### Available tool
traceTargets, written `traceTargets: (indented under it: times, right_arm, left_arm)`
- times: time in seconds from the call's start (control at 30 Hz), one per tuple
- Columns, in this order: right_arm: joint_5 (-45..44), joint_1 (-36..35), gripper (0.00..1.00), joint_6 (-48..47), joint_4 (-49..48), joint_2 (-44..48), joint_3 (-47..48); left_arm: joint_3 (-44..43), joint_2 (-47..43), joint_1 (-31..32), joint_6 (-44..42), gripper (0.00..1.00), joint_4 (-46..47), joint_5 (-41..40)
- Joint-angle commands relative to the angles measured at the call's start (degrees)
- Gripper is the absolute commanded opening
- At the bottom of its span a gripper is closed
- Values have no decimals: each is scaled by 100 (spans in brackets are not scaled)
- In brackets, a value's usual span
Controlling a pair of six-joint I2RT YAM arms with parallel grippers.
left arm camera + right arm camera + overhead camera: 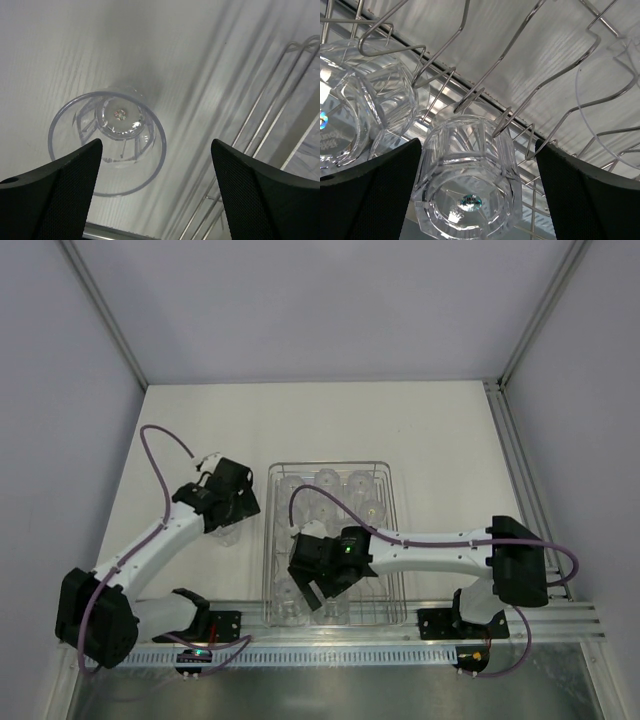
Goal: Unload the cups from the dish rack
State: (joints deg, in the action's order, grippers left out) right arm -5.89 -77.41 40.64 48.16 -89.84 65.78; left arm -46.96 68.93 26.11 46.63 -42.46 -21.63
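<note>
The silver wire dish rack lies mid-table with several clear cups in it. My right gripper hangs over the rack's near end, open. In the right wrist view one cup sits between the fingers, base toward the camera, close against the left finger and apart from the right one. More cups lie beside it among the prongs. Left of the rack, my left gripper is open above a cup standing free on the table, nearer its left finger.
An aluminium rail runs along the near table edge by the arm bases. A metal frame strip lines the right side. The rack's left rim bars lie just right of my left gripper.
</note>
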Motion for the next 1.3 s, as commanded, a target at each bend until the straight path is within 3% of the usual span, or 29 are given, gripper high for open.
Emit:
traceTargets:
  times: [0.0, 0.2, 0.23, 0.3, 0.37, 0.4, 0.43, 0.53, 0.77, 0.97, 1.07, 1.1, 1.17, 1.2, 1.27]
  right_arm:
    - [-369, -11, 94, 14, -167, -68, 5]
    - [-369, -20, 48, 110, -193, -16, -74]
    - [-352, -11, 35, 102, -132, 71, -83]
    - [-334, -11, 28, 102, -62, 195, -91]
    - [-316, -11, 28, 84, 17, 370, -100]
    - [-308, -11, 34, 84, 70, 415, -92]
    - [-281, -20, 68, 32, 97, 450, -83]
    - [-316, 6, 89, 23, 246, 485, -30]
    - [-360, 24, 90, 5, 413, 450, -12]
    - [-149, 15, 86, 242, 686, 643, -425]
    - [-79, 24, 75, 313, 677, 889, -732]
    - [-88, 15, 61, 321, 660, 933, -785]
    - [-79, 15, 47, 348, 642, 995, -865]
    - [-88, 15, 32, 357, 651, 995, -874]
    - [-96, 24, 21, 400, 651, 995, -830]
  left_arm:
    - [-471, -572, -36, 214, 90, -324, 88]
    - [-770, -1336, -36, 355, 100, -895, 370]
    - [-867, -1434, -36, 364, 100, -965, 396]
    - [-972, -1714, -36, 408, 100, -1176, 528]
    - [-1087, -1900, -36, 417, 100, -1265, 668]
    - [-1105, -1961, -36, 426, 100, -1335, 721]
    - [-1148, -2092, -36, 434, 100, -1379, 756]
    - [-1114, -2216, -36, 443, 100, -1467, 818]
    - [-1052, -2269, -36, 470, 100, -1520, 880]
    - [-1114, -2322, -36, 496, 100, -1572, 985]
    - [-1140, -2331, -36, 505, 100, -1573, 1020]
    - [-1131, -2322, -36, 505, 100, -1547, 1020]
    - [-1114, -2305, -36, 513, 100, -1520, 1046]
    - [-1114, -2270, -36, 514, 100, -1511, 1064]
    - [-1131, -2226, -36, 522, 100, -1503, 1116]
